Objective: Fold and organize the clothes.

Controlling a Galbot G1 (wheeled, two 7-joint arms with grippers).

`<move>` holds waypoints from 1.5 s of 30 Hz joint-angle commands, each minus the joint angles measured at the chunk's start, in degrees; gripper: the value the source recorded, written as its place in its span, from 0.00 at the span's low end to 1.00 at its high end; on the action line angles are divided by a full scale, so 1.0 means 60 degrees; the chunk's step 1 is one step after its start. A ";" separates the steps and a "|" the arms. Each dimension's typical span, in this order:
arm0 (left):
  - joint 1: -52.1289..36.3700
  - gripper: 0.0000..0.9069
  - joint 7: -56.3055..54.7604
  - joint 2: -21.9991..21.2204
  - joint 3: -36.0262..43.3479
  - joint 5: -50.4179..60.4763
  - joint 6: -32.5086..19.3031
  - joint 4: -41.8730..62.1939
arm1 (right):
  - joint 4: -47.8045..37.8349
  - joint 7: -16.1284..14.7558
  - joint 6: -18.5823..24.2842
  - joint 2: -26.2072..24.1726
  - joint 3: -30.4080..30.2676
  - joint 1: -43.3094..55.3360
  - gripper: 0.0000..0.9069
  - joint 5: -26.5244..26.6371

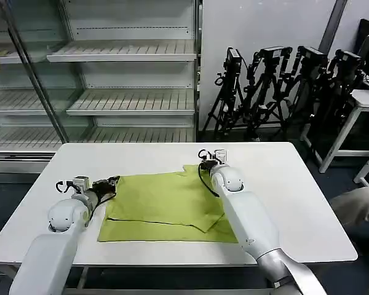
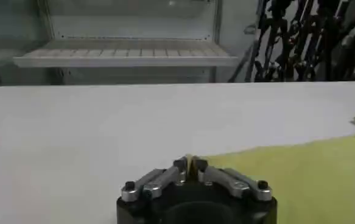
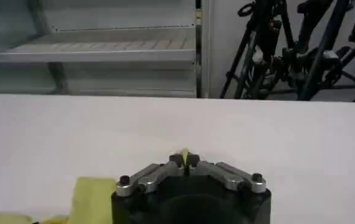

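T-shirt (image 1: 166, 203) lies mid-table (image 1: 295, 190), lime yellow-green, partly folded: a wide lower layer along the near edge w/ a smaller top layer over it, fold edge running diagonally toward near right. Left gripper (image 1: 112, 182) sits at shirt's far-left corner, low on the table; in left wrist view (image 2: 190, 163) jaws are together, pinched on the cloth edge, w/ shirt (image 2: 311, 176) spreading off to one side and bare table (image 2: 104, 122) ahead. Right gripper (image 1: 204, 161) is at shirt's far-right corner, near the bunched bit of fabric there; right wrist view (image 3: 184, 159) shows jaws closed w/ a small yellow tip of cloth caught between them, more shirt (image 3: 92, 195) low beside the gripper body, table (image 3: 256, 134) beyond. Both arms reach fwd from near side, left arm along left of shirt, right arm lying across shirt's right part. Behind table: metal shelving (image 1: 129, 55) far left, row of black tripods (image 1: 283, 86) far right, another white table (image 1: 363, 101) at right edge.
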 commanded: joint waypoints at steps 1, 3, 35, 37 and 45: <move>0.0160 0.02 -0.0179 0.0185 0.0010 -0.0455 -0.0006 -0.0650 | 0.0804 -0.0002 0.0059 -0.0215 -0.0042 -0.0121 0.00 0.0089; 0.0246 0.02 -0.0215 0.0292 -0.0010 -0.0638 -0.0005 -0.0887 | 0.1282 0.0060 -0.0047 -0.0417 -0.0097 -0.0278 0.00 0.0243; 0.3545 0.02 -0.0432 0.0246 -0.1520 -0.1237 -0.0093 -0.4191 | 0.7155 0.0183 -0.0034 -0.2765 0.0513 -0.4558 0.00 0.0578; 0.3711 0.02 -0.0396 0.0177 -0.1538 -0.1153 -0.0189 -0.4321 | 0.7406 0.0074 -0.0016 -0.2882 0.0579 -0.4827 0.00 0.0574; 0.4175 0.02 -0.0275 -0.0087 -0.1657 -0.0768 -0.0361 -0.4338 | 0.7849 -0.0185 0.0268 -0.3042 0.0714 -0.5645 0.00 0.0484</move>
